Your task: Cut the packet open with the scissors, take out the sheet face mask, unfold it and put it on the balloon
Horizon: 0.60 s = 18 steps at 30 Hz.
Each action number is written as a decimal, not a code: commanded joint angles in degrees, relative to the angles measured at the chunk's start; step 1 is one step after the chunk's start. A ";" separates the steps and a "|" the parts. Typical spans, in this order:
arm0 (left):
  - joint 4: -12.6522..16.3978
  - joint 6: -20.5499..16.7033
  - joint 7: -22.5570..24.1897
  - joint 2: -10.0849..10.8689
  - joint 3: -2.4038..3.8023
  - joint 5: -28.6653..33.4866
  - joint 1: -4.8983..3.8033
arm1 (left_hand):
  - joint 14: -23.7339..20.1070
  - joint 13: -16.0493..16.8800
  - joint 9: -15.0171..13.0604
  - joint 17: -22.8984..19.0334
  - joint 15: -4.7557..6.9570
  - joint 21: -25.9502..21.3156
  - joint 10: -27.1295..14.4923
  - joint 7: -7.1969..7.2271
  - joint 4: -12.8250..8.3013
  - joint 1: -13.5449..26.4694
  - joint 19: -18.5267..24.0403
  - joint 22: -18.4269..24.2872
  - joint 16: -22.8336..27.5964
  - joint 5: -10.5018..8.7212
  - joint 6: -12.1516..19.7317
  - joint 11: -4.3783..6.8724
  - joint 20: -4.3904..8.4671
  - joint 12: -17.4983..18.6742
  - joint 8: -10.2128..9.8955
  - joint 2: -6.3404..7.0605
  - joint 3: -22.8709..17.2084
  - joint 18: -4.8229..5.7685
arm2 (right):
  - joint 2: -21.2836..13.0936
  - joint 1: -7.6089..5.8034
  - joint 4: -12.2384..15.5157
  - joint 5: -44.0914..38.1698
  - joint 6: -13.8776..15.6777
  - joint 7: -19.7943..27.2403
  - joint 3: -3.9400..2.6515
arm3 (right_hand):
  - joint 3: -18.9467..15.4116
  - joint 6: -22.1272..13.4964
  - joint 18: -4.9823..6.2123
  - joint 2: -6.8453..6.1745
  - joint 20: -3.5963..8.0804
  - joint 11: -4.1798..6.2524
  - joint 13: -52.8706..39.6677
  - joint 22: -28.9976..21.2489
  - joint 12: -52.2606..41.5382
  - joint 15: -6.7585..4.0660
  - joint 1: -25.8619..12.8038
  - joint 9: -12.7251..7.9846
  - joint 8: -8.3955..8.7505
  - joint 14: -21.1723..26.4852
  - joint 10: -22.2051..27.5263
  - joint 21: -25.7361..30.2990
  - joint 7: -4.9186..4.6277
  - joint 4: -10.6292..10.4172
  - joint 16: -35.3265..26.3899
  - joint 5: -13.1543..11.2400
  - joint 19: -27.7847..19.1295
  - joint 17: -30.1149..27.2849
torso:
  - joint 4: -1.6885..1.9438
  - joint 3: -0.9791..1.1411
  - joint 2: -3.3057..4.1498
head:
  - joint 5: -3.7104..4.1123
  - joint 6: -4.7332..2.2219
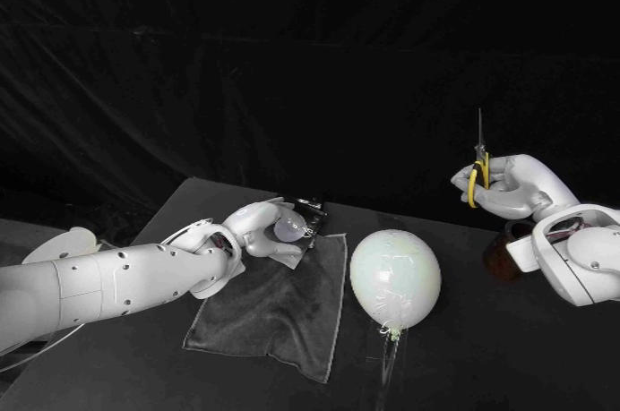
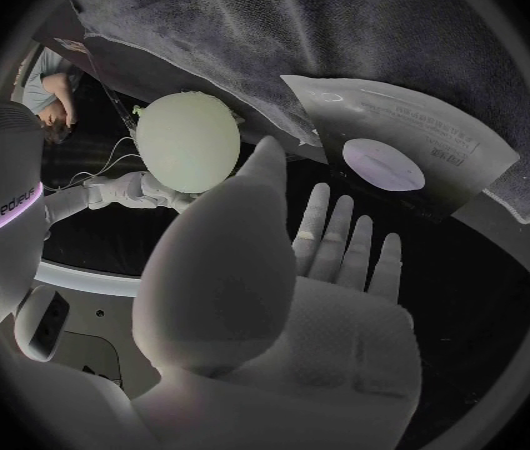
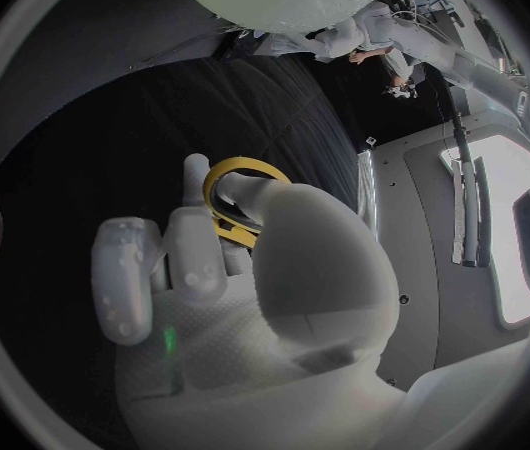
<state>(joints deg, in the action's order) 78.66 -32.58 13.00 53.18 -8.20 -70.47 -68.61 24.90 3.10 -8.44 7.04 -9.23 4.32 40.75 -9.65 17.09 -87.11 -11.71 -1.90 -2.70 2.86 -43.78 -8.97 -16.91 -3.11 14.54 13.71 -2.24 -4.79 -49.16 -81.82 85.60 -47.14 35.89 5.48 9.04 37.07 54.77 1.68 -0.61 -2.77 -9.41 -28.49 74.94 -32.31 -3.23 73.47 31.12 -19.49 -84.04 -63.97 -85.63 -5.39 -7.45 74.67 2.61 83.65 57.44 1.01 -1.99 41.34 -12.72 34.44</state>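
Head view: right hand (image 1: 511,185) grips yellow-handled scissors (image 1: 479,151) upright; left hand (image 1: 265,232) spread, empty, at packet (image 2: 390,120); print illegible.

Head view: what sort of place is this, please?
Probably a robot lab or recording set: a black table, black drapes behind it, a balloon on the table, and the right hand holding scissors.

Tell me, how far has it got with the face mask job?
Early. Done: the right hand holds the scissors raised. In hand: the left hand is at the packet, which looks uncut. Left: the cut, emptying it, unfolding, dressing the bare balloon.
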 commanded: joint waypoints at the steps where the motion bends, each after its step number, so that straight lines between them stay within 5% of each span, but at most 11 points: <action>1: -0.43 -1.57 -2.49 -0.49 -0.17 -2.02 0.08 | -2.35 -0.20 0.88 -0.63 0.54 -0.32 -5.04 -0.68 0.20 2.61 0.58 0.05 0.32 0.13 4.45 0.49 0.14 0.33 -2.01 1.51 4.73 1.22 | -0.02 0.01 0.06 -0.21 -0.57 0.37 -0.05 | 0.20 0.02 -0.38 0.43 0.11 9.22 -0.09 11.68 -0.34 -0.44 0.18 0.05 -0.40 -0.24 -16.83 -0.09 0.32 -0.05 -0.36 0.17 3.08 0.05 | -0.08 -0.06 0.12 | 0.01 -0.02; 5: -1.24 -0.14 -5.44 -1.22 -0.29 -3.74 0.28 | -4.71 -0.47 1.38 -1.25 0.94 -0.36 -9.31 -0.13 0.13 5.28 0.68 0.03 0.58 0.30 7.17 1.04 0.49 0.62 -3.14 2.58 8.22 0.97 | -0.04 0.03 0.10 -0.21 -0.59 0.37 -0.05 | 0.20 0.02 -0.38 0.43 0.11 9.22 -0.09 11.68 -0.34 -0.44 0.18 0.05 -0.40 -0.24 -16.83 -0.09 0.32 -0.05 -0.36 0.17 3.08 0.05 | -0.06 -0.05 0.14 | 0.06 0.03; 9: -2.22 1.74 -8.61 -2.21 -0.39 -5.86 0.45 | -7.91 -0.90 2.58 -2.10 1.35 -0.45 -15.84 0.23 0.37 8.59 0.90 0.04 0.87 0.46 13.35 1.60 0.98 1.08 -5.49 3.59 13.31 0.59 | -0.02 0.05 0.14 -0.21 -0.62 0.37 -0.05 | 0.20 0.02 -0.38 0.43 0.11 9.22 -0.09 11.68 -0.34 -0.44 0.18 0.05 -0.40 -0.24 -16.83 -0.09 0.32 -0.05 -0.36 0.17 3.08 0.05 | -0.09 -0.05 0.14 | 0.05 0.21; 10: -2.50 2.16 -9.22 -2.46 -0.41 -6.27 0.49 | -9.81 -1.16 3.44 -2.58 1.70 -0.50 -19.79 0.63 0.63 11.28 1.05 0.04 1.05 0.59 17.67 2.07 1.44 1.27 -7.22 3.74 14.35 0.32 | -0.01 0.05 0.15 -0.21 -0.64 0.37 -0.05 | 0.20 0.02 -0.38 0.43 0.11 9.22 -0.09 11.68 -0.34 -0.44 0.18 0.05 -0.40 -0.24 -16.83 -0.09 0.32 -0.05 -0.36 0.17 3.08 0.05 | -0.12 -0.05 0.14 | 0.04 0.22; 15: -3.74 3.88 -11.12 -3.44 -0.45 -7.47 0.61 | -10.59 -1.09 3.78 -2.76 1.90 -0.54 -21.75 1.02 0.40 13.05 1.16 0.04 0.89 0.79 19.55 2.39 1.83 1.19 -7.95 3.78 14.71 0.00 | 0.04 0.07 0.16 -0.18 -0.71 0.38 -0.05 | 0.18 -0.02 -0.39 0.44 0.10 9.22 -0.19 11.71 -0.25 -0.42 0.16 0.08 -0.37 -0.24 -16.86 -0.12 0.32 -0.10 -0.36 0.17 3.11 0.04 | -0.07 -0.03 0.09 | 0.05 0.22; 18: -4.38 4.90 -11.80 -3.87 -0.47 -7.97 0.64 | -12.27 -1.31 4.47 -3.19 2.09 -0.64 -24.91 0.99 0.33 16.71 1.48 0.06 1.05 0.88 23.23 2.45 2.11 1.41 -9.26 3.81 14.69 -0.31 | 0.07 0.09 0.19 -0.17 -0.76 0.39 -0.05 | 0.18 -0.02 -0.39 0.44 0.10 9.22 -0.19 11.71 -0.25 -0.42 0.16 0.08 -0.37 -0.24 -16.86 -0.12 0.32 -0.10 -0.36 0.17 3.11 0.04 | -0.06 -0.01 0.05 | 0.08 0.32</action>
<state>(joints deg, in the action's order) 74.42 -30.33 3.91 49.49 -8.71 -76.08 -67.95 12.89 1.83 -4.09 3.94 -7.17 3.89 16.34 -8.59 17.62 -71.17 -10.35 -1.89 -1.77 3.52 -21.15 -6.54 -15.24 -1.98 5.49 17.49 12.16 -3.91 -49.13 -81.73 85.70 -47.13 35.79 5.48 9.04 37.07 54.65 1.67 -0.60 -2.78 -9.41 -28.64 74.93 -32.46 -3.36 73.48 31.13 -19.70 -83.92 -63.97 -85.47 -5.51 -7.45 74.67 2.61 83.65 57.43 0.92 -2.04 41.46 -12.67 34.68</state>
